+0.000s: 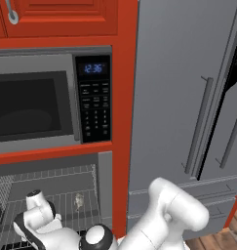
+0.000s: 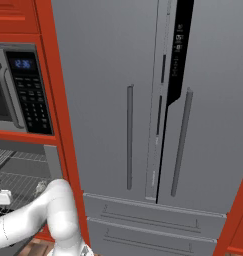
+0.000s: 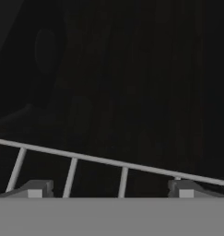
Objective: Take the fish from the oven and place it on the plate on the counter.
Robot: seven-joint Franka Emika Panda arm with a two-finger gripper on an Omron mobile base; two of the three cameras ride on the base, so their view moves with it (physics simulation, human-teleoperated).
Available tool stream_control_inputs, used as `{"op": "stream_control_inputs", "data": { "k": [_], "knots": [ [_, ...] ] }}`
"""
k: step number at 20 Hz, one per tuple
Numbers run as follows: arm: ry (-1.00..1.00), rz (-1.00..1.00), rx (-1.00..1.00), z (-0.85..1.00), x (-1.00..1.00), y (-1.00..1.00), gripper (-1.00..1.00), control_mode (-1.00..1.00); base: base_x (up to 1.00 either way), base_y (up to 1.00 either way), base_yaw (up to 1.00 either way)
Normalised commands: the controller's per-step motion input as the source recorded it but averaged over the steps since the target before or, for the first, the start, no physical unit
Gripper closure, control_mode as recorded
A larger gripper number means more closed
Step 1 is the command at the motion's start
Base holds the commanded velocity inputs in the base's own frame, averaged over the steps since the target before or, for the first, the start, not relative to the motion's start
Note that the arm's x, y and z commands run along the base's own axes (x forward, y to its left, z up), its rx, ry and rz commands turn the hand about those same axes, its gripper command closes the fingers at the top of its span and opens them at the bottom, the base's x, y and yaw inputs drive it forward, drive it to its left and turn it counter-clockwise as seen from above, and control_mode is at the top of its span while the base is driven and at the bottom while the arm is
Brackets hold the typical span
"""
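Step in hand: approach to fish (image 1: pixel 79 200), seen lying on wire rack (image 1: pixel 66 202) inside open oven (image 1: pixel 104 183). Pincer (image 3: pixel 111 190) held apart, empty, low at rack edge. Next: pincer to be advanced over fish, then closed.

My two base views are evenly and softly lit, flat, with no glare on the steel fridge (image 1: pixel 188 88) and only faint shading inside the oven (image 1: pixel 56 195). They are slightly soft and pixelated. My hand view is very dark, only the wire rack (image 3: pixel 99 160) catching light.
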Motion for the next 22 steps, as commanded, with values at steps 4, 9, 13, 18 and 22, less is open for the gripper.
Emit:
{"op": "stream_control_inputs", "data": {
  "k": [4, 9, 13, 18, 22],
  "knots": [
    [0.05, -0.01, 0.00, -0.51, -1.00, -0.16, -1.00, -1.00, 0.00, 0.00, 0.00],
    [0.01, -0.02, 0.00, 0.08, -0.90, -0.33, -1.00, -1.00, 0.00, 0.00, 0.00],
    [-0.03, -0.03, 0.02, 0.91, -0.09, -0.20, -1.00, -1.00, 0.00, 0.00, 0.00],
    [-0.15, -0.06, 0.07, 1.00, 0.00, -0.27, -1.00, -1.00, 0.00, 0.00, 0.00],
    [-0.25, -0.09, 0.06, 0.83, 0.19, -0.31, -1.00, -1.00, 0.00, 0.00, 0.00]
  ]
}}
